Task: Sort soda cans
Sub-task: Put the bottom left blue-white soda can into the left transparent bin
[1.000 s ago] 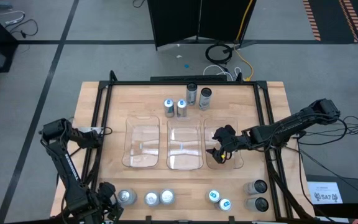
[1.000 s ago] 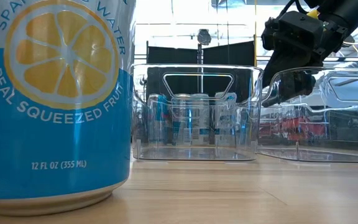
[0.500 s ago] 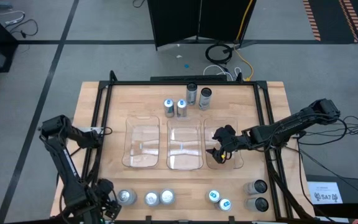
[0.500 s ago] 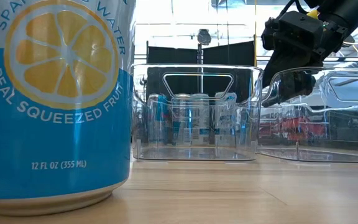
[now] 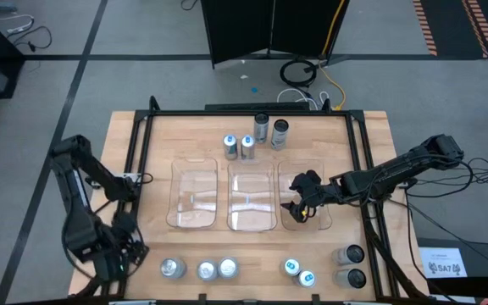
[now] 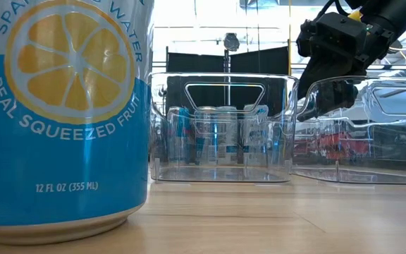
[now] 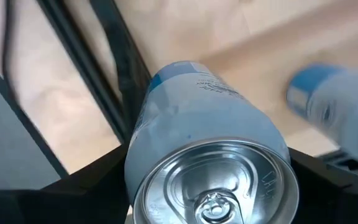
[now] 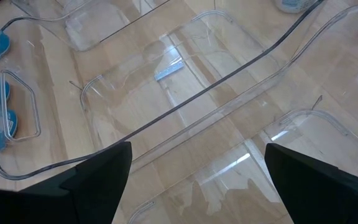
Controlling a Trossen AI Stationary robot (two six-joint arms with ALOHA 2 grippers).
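Note:
My left gripper (image 5: 117, 256) is at the table's near left corner, shut on a silver-topped soda can (image 7: 210, 143); in the high view the gripper hides this can. Three more silver-topped cans (image 5: 206, 270) stand along the near edge, two blue-topped ones (image 5: 298, 272) to their right, and two dark ones (image 5: 353, 264) at the near right. Several cans (image 5: 254, 138) stand at the far middle. My right gripper (image 5: 297, 206) hangs open over the right clear bin (image 5: 316, 222), its fingers (image 8: 98, 180) apart above the bin's floor. My left gripper pinches the silver-topped can by its side wall near the top rim (image 7: 135, 168), between its two fingers (image 7: 86, 186). The fingers come from above, pointing down. The can hangs upright below them, over the table's black left rail (image 7: 114, 56).
Three clear bins stand side by side at the table's middle: left (image 5: 193, 196), middle (image 5: 252, 202) and the right one. A black frame rail (image 5: 134, 169) runs along the table's left side. In the low view a blue lemon-print can (image 6: 62, 120) fills the near left.
My left gripper has risen and gone toward the table's left edge, away from the row of silver-topped cans, carrying the can with it. The right arm has kept still.

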